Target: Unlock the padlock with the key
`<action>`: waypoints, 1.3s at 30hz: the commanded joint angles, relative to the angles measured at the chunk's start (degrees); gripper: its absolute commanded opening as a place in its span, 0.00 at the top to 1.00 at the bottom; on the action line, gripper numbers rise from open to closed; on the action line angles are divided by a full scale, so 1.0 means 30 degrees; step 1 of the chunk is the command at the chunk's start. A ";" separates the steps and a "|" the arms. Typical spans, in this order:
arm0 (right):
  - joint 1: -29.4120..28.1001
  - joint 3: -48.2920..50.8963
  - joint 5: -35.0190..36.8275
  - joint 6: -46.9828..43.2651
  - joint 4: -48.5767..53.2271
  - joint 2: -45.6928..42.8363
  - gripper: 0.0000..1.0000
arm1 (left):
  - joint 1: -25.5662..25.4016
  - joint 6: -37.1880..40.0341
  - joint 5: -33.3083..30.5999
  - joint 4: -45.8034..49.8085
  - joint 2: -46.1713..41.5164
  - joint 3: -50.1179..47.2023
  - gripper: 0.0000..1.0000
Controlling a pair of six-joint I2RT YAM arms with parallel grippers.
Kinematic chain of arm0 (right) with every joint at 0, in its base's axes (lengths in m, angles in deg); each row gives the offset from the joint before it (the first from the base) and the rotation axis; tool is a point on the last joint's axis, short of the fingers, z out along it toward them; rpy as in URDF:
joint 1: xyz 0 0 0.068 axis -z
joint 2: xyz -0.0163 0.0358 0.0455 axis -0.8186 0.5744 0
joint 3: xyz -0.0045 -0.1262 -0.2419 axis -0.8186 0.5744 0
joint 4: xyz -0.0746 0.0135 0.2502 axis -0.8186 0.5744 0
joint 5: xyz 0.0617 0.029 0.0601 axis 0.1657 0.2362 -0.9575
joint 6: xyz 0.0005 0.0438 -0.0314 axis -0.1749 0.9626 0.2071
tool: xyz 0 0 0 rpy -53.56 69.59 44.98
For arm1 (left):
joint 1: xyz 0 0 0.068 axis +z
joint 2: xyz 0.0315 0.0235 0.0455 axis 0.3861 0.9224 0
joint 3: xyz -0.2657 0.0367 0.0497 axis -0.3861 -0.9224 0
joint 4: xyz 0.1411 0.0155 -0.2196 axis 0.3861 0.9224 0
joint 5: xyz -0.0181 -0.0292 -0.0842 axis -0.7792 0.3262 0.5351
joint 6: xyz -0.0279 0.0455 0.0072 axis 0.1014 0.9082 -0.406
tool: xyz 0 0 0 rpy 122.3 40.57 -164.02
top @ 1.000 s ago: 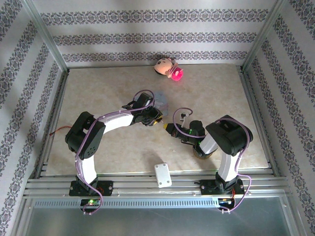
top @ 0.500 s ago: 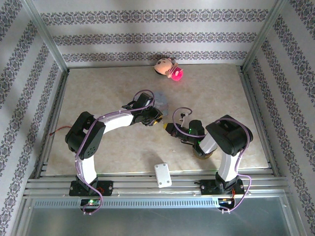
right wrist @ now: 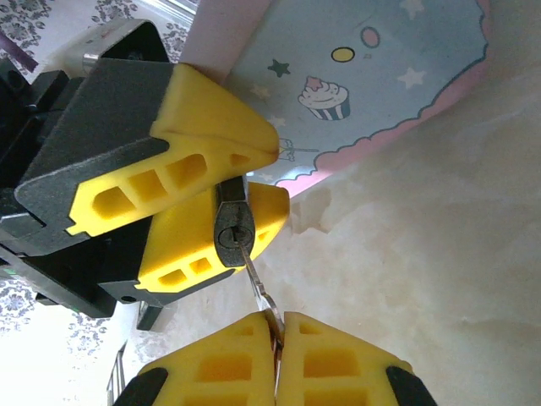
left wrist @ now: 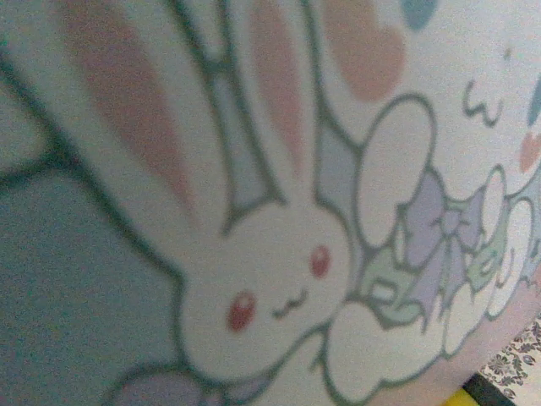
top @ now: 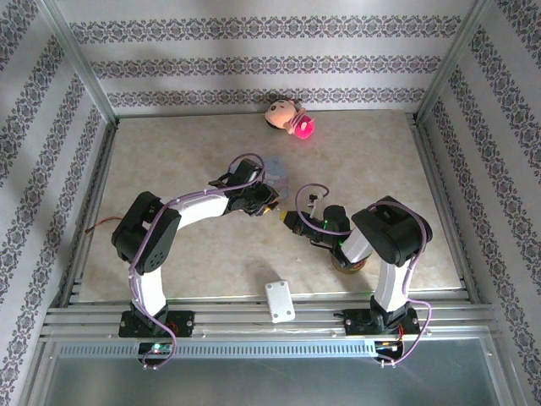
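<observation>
At the middle of the marble-patterned table [top: 194,152], two robot arms meet nose to nose beside a pale-blue tin [top: 277,173]. The left gripper [right wrist: 254,182] has its yellow fingers [right wrist: 211,114] clamped on the padlock [right wrist: 232,222], one above and one below the small grey body, with the keyhole end facing the other arm.

The key [right wrist: 254,275] sits with its blade in that keyhole and slants down to the right gripper [right wrist: 277,326]. That gripper's two yellow fingers [right wrist: 220,364] are pressed together on the key's head.

In the right wrist view, the padlock is just beside the tin's pink scalloped edge, below a printed cupcake and stars. Whether the lock touches the table cannot be told. Its thin shackle is hidden between the fingers.

The left wrist camera looks straight onto the tin's lid at very close range, showing a blurred cartoon rabbit with red eyes and a lilac bow.

From above, the two grippers almost touch in front of the tin. A doll's head [top: 281,112] and a pink ball [top: 304,128] lie against the back wall, well apart from the arms. A white block [top: 279,300] rests at the near edge between the two bases.
</observation>
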 commanded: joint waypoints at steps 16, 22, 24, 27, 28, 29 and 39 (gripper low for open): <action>-0.0259 -0.0779 0.0640 0.0632 -0.0707 0.0391 1.00 | 0.0025 -0.0400 0.1061 -0.0648 0.0068 0.0399 0.97; -0.0401 -0.1335 0.0574 0.1824 0.0635 0.0479 1.00 | -0.0005 -0.0226 0.1090 -0.0551 0.0214 0.0425 0.97; -0.0520 -0.1470 0.0541 0.2132 0.1096 0.0486 1.00 | -0.0033 -0.0148 0.1091 -0.0522 0.0299 0.0525 0.97; -0.0712 -0.1543 0.0621 0.2566 0.1528 0.0419 1.00 | -0.0064 -0.0019 0.1142 -0.0409 0.0375 0.0689 0.97; -0.0749 -0.1541 0.0636 0.2742 0.1615 0.0369 1.00 | -0.0077 0.0027 0.1124 -0.0397 0.0415 0.0721 0.97; -0.0784 -0.1571 0.0629 0.3008 0.1734 0.0319 1.00 | -0.0099 0.0093 0.1119 -0.0387 0.0426 0.0765 0.97; -0.0334 -0.2341 -0.0255 0.3659 0.4359 -0.1342 1.00 | -0.0183 0.1275 0.1579 0.0587 0.0536 0.1132 0.97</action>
